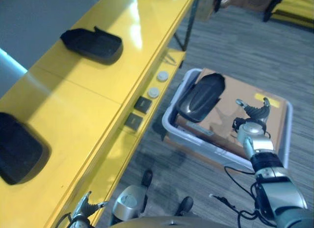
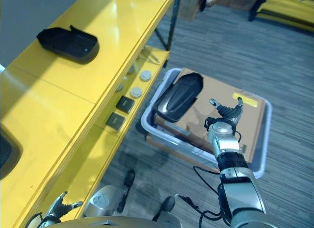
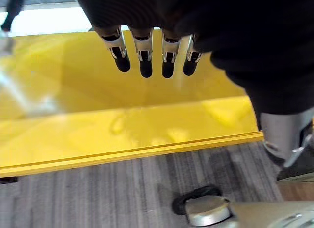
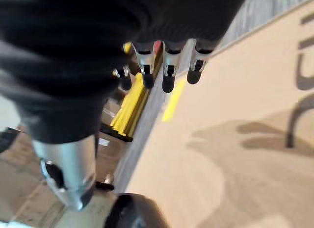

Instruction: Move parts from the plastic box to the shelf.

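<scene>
Plastic box (image 1: 172, 121) below my yellow shelf (image 1: 73, 105), black part (image 1: 201, 96) inside it, my right hand (image 1: 253, 121) relaxed above its cardboard (image 1: 230, 117), left hand (image 3: 147, 56) relaxed, empty.

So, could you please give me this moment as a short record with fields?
box: grey plastic box on the floor beside the shelf
part in box: one black part on brown cardboard
shelf: yellow shelf bearing black parts
right hand: right hand open above the cardboard, holding nothing
left hand: left hand open, low by the shelf's edge
</scene>
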